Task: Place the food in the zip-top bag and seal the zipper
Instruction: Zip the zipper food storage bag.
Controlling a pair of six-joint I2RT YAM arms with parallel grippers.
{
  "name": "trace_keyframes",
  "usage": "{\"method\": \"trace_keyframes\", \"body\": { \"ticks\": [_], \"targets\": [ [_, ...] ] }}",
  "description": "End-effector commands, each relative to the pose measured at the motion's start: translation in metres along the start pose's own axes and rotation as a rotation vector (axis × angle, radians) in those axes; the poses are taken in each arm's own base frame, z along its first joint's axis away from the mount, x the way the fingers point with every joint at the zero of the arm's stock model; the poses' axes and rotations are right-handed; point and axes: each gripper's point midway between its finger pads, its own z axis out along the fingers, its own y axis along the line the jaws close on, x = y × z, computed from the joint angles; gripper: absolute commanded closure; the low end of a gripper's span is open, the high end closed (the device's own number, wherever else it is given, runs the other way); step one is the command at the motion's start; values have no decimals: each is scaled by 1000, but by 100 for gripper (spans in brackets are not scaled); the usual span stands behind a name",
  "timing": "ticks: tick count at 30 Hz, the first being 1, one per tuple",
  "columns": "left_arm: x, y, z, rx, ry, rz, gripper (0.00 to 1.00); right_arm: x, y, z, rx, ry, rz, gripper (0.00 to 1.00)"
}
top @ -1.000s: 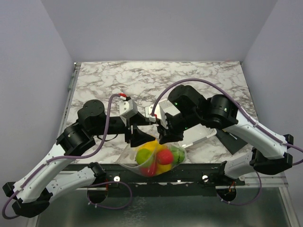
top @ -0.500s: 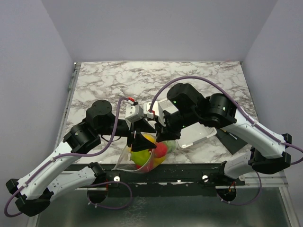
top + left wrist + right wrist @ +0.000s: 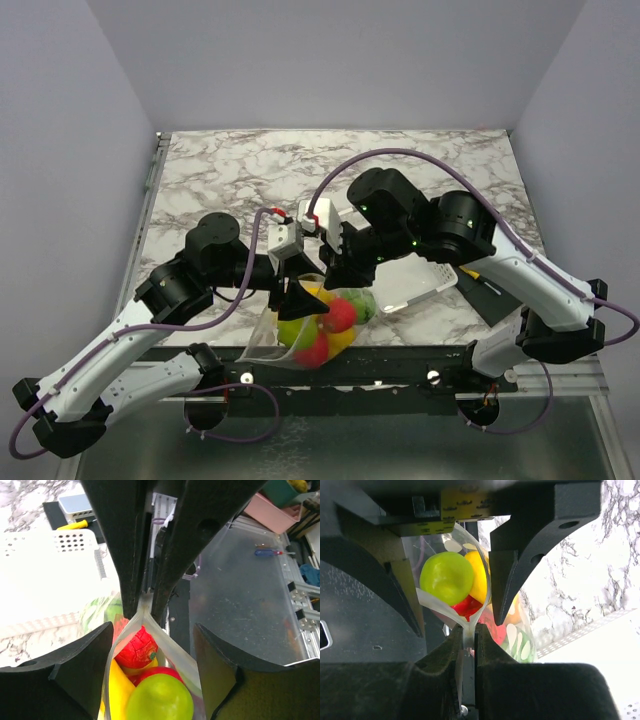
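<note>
Looking down, you have the right claw [image 3: 468, 639] pinched shut on the top edge of the zip-top bag [image 3: 262, 345], which hangs at the near edge of the desk [image 3: 300, 170]. Your left claw [image 3: 152, 632] stands open, one finger on either side of the bag's mouth. The food [image 3: 322, 325] sits inside the bag.

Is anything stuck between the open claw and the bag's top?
Nothing visible. The open left gripper straddles the zip-top bag at its mouth, one finger each side; the right gripper pinches its corner.
</note>
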Motion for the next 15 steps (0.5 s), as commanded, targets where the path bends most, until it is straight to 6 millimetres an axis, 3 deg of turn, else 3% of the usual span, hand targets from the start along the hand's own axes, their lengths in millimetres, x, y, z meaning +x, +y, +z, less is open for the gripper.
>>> {"method": "trace_keyframes", "body": {
  "ticks": [1,6,15],
  "targets": [
    [12,15,-7,-99,54,12,34,-13,-7,-7,67,-27,64,99],
    [18,25,-13,-173,96,13,34,-11,-13,-5,109,-16,106,99],
    [10,35,-28,-279,119,57,34,-11,-25,-1,177,-5,180,99]
  ]
}}
